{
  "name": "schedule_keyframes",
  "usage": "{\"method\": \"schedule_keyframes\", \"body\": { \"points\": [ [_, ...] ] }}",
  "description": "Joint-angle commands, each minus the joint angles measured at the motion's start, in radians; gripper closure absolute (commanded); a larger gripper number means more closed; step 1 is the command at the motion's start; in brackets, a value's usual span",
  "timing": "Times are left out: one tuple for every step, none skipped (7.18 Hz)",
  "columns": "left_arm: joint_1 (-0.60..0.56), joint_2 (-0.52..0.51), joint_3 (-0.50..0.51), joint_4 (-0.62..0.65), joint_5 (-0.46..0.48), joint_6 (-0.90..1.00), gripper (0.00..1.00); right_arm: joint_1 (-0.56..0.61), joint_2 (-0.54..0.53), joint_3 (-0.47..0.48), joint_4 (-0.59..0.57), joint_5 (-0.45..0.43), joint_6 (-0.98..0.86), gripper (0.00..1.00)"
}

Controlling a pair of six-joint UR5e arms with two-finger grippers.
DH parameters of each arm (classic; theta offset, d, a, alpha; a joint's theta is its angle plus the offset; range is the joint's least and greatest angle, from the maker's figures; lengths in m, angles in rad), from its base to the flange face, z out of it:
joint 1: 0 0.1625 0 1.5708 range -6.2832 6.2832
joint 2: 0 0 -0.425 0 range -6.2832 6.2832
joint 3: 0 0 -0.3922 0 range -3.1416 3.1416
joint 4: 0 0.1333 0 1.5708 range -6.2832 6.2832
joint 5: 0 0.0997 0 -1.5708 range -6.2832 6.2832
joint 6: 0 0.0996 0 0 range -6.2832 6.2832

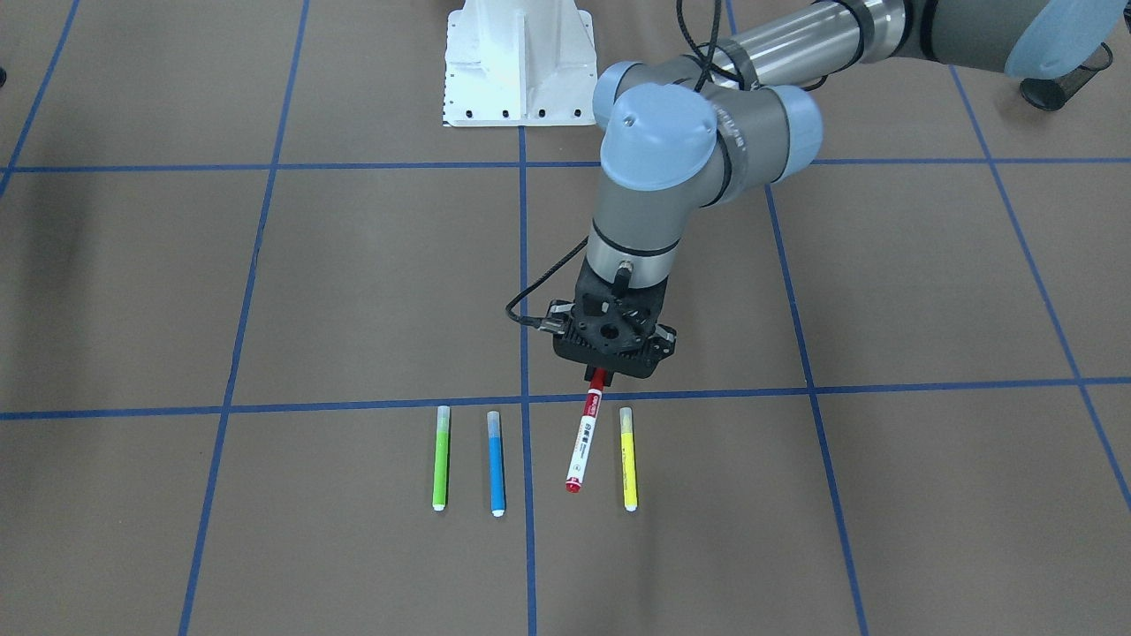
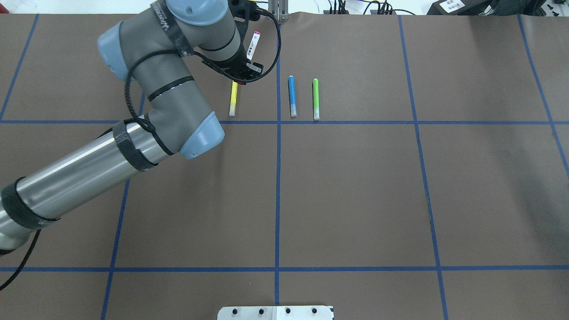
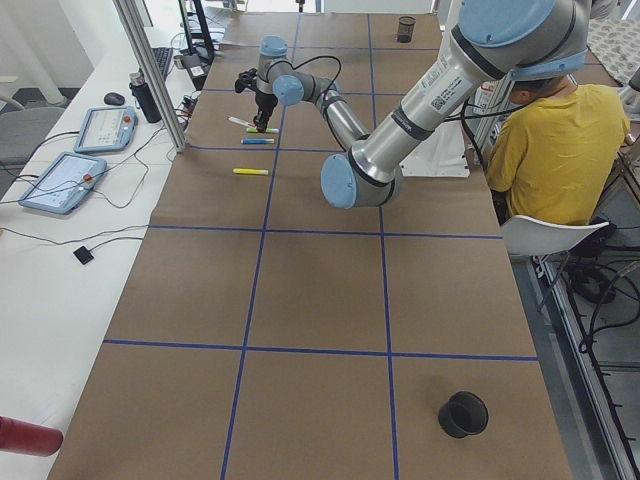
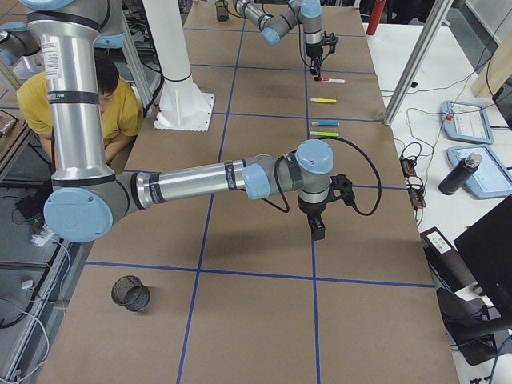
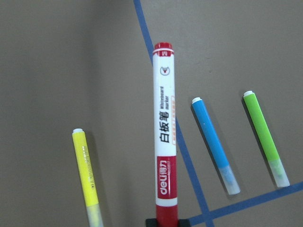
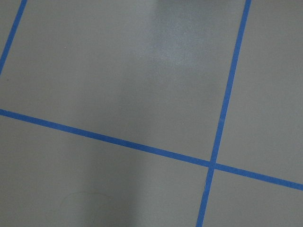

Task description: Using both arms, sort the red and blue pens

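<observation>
My left gripper (image 1: 600, 374) is shut on the red end of the red marker (image 1: 584, 437), which slants out from the fingers over the table. In the left wrist view the marker (image 5: 164, 132) runs up from the gripper (image 5: 165, 221) across a blue tape line. The blue highlighter (image 1: 496, 464) lies flat just beside it, also seen from overhead (image 2: 291, 95). The right gripper (image 4: 318, 230) hangs well above bare table far from the pens. It shows only in the exterior right view, so I cannot tell whether it is open or shut.
A green highlighter (image 1: 440, 459) lies beyond the blue one, and a yellow highlighter (image 1: 628, 459) on the marker's other side. The white pedestal (image 1: 519, 62) stands at the robot's base. Black mesh cups (image 4: 130, 294) (image 1: 1060, 79) sit near the table's ends. A person in yellow (image 3: 560, 150) sits beside the table.
</observation>
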Motion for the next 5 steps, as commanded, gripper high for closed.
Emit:
{"method": "schedule_keyframes", "body": {
  "points": [
    [-0.07,0.104,-0.271,0.279,0.002,0.082,1.0,0.001,-0.002,0.0,0.0,0.001,0.0,0.0],
    [-0.118,0.174,-0.394,0.391,0.002,0.216,1.0,0.001,-0.003,0.0,0.0,0.001,0.0,0.0],
    [-0.171,0.227,-0.476,0.468,0.002,0.293,1.0,0.001,-0.005,0.0,0.0,0.001,0.0,0.0],
    [-0.225,0.285,-0.542,0.533,0.002,0.385,1.0,-0.001,-0.005,0.001,0.0,0.001,0.0,0.0],
    [-0.288,0.357,-0.603,0.584,0.002,0.511,1.0,0.001,-0.005,0.001,0.0,0.001,0.0,0.0]
  ]
}}
